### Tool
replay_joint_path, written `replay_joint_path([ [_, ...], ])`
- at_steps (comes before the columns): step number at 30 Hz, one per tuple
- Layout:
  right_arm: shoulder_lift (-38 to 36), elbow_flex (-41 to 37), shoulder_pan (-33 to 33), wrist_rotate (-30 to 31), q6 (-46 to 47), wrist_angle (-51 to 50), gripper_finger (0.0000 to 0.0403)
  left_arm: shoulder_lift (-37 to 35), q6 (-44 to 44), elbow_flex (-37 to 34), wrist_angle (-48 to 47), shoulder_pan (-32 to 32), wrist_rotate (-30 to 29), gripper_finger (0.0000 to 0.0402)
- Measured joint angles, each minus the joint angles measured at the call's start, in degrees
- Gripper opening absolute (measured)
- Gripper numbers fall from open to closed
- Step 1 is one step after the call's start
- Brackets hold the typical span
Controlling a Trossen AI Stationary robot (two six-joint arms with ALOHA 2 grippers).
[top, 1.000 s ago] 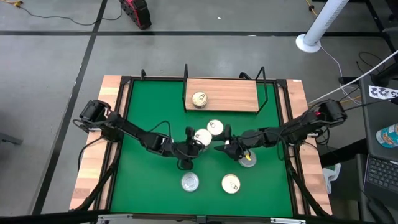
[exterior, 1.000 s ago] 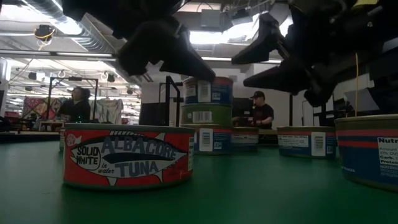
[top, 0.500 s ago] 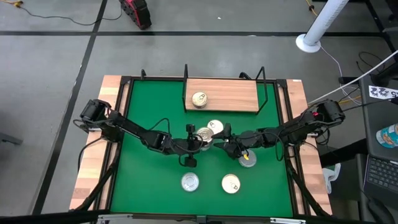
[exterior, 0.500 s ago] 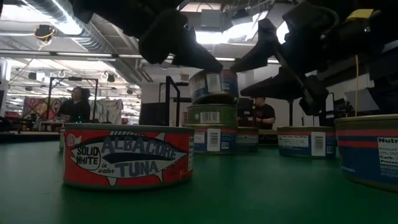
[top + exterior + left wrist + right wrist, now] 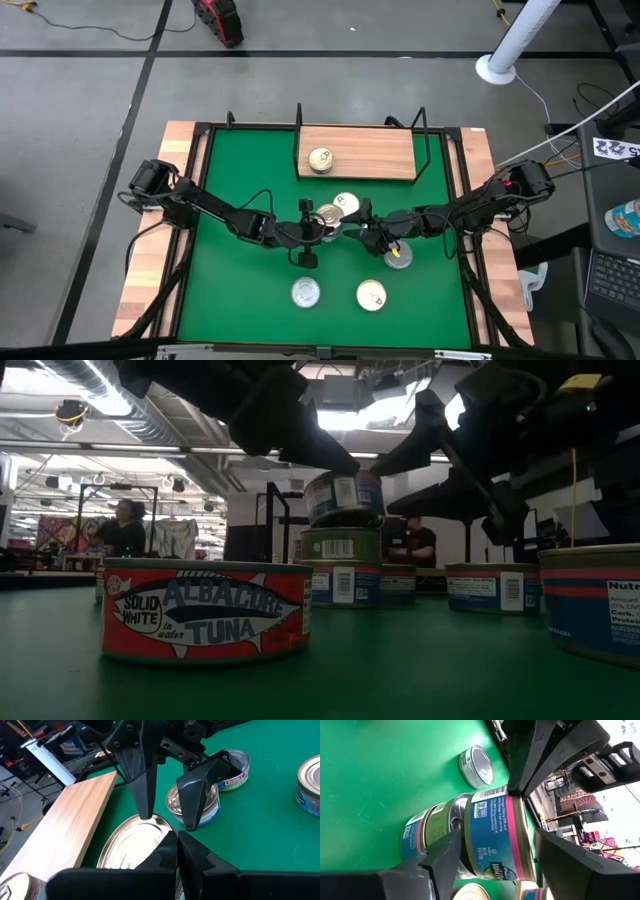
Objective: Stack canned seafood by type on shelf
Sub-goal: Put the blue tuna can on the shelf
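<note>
Clearly the blue-labelled tin (image 5: 344,498), rigid, weighty and slick-walled, hangs tilted over a green tin (image 5: 340,545) mid-counter, pinched at its rim by the clenched left end effector (image 5: 318,228). The right end effector (image 5: 492,857), fingers spread, straddles its sides, the surer hold; the shelf (image 5: 380,152) is near.

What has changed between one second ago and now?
The left hand moved toward the right hand and now touches the blue-labelled can, which has tilted. The right hand came closer, open around that can. The other cans and the shelf stayed in place.
</note>
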Motion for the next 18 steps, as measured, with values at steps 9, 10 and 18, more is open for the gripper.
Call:
replay_joint_path([
  [9,1.03,0.00,0.00,2.59,-0.23,0.13,0.0250,0.00,-0.17,0.09,2.05,0.00,0.06,0.0001],
  [10,1.05,0.00,0.00,2.59,-0.52,-0.09,0.0250,0.00,-0.16,0.09,2.03,0.04,0.07,0.0001],
  [18,1.05,0.00,0.00,3.51,-3.03,0.32,0.0250,0.00,-2.60,0.09,2.29,0.26,0.00,0.0004],
])
